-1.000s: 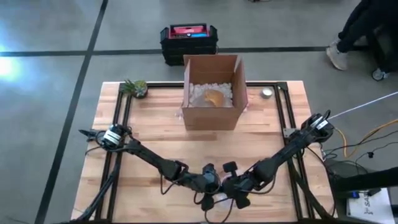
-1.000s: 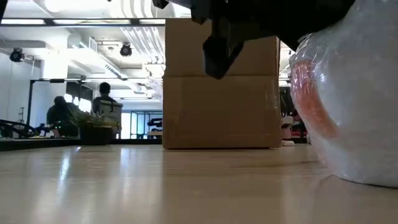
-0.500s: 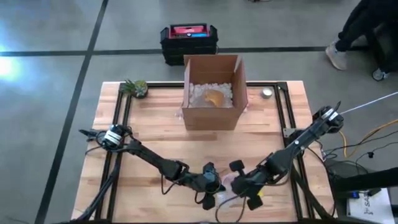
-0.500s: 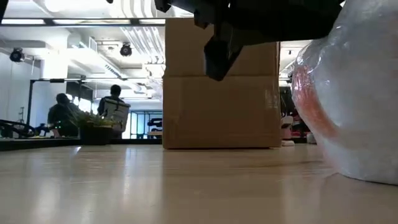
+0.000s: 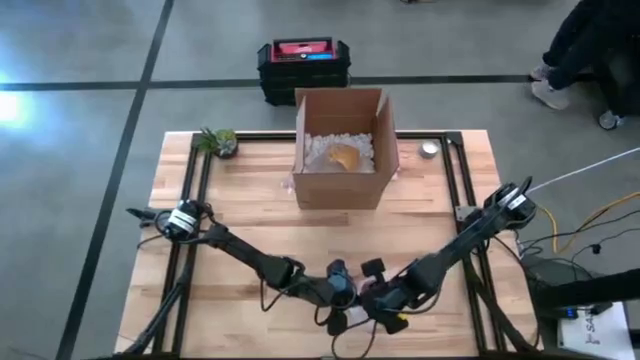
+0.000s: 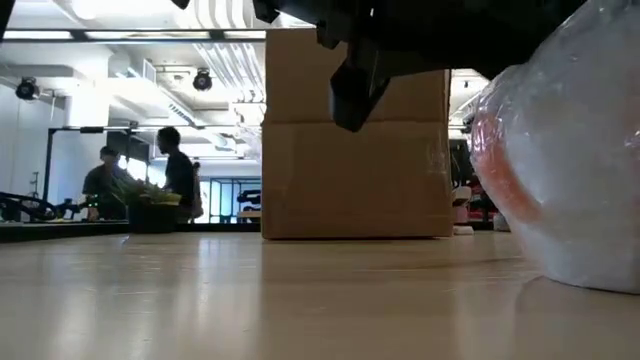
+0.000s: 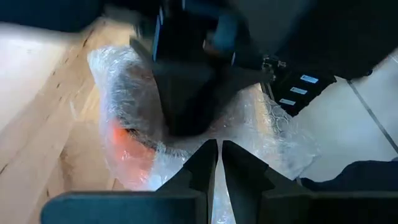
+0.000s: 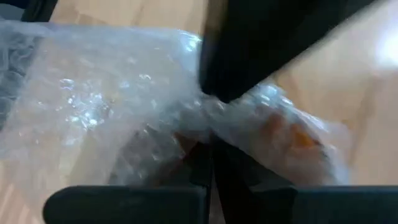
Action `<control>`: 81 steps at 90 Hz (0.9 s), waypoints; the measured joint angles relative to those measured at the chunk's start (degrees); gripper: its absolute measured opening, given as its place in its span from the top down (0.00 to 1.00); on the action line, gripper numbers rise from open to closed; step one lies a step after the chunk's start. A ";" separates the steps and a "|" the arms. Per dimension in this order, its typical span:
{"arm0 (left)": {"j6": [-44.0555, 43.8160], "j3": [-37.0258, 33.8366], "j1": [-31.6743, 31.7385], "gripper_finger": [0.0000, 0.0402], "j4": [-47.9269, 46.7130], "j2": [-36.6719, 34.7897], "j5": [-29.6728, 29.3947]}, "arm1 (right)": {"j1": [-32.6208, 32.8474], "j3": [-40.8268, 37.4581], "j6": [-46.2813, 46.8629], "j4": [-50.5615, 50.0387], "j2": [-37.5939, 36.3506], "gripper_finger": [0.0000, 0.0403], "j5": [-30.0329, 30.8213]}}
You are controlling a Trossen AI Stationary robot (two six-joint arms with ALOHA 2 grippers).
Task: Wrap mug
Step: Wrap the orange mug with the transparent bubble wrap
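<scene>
The mug [image 6: 500, 170] is orange and bundled in clear bubble wrap [image 6: 580, 150]. It rests on the table near the near edge, at the middle [image 5: 368, 293]. My left gripper [image 5: 342, 292] and my right gripper [image 5: 386, 302] meet over it from either side. Each is shut on the wrap. In the left wrist view the wrapped mug [image 7: 127, 140] lies just past my left gripper [image 7: 219, 165], with the right arm's dark body over it. In the right wrist view my right gripper [image 8: 210, 163] is at the wrap [image 8: 112, 106]. My left gripper pinches a crumpled stretch of the bubble wrap [image 7: 219, 142] between its two fingers, beside the mug. The bundle's underside rests on the table. My right gripper pinches gathered bubble wrap [image 8: 210, 132] over the mug's orange side between its two fingers; the left arm hides what lies beyond.
An open cardboard box [image 5: 342, 150] with white filler and a tan thing inside stands at the far middle. A small plant [image 5: 218, 141] sits far left, a small round tin [image 5: 430, 150] far right. A black case [image 5: 305, 65] is on the floor. People stand in the room behind.
My right arm swung out toward the table's right and near edges, then came back toward my left gripper. The wrapped mug shifted slightly with it and stayed on the table.
</scene>
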 joint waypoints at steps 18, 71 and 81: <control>0.00 0.00 -0.02 0.95 0.15 -0.07 0.04 | -0.23 0.90 0.58 -2.46 -0.16 1.00 -1.71; 0.00 -0.02 -0.07 0.95 0.41 -0.07 0.04 | -0.19 4.34 5.60 -10.56 -9.16 1.00 2.95; -0.20 -0.02 -0.07 0.95 0.50 -0.07 0.04 | -0.19 3.10 5.20 -10.09 -4.86 1.00 2.30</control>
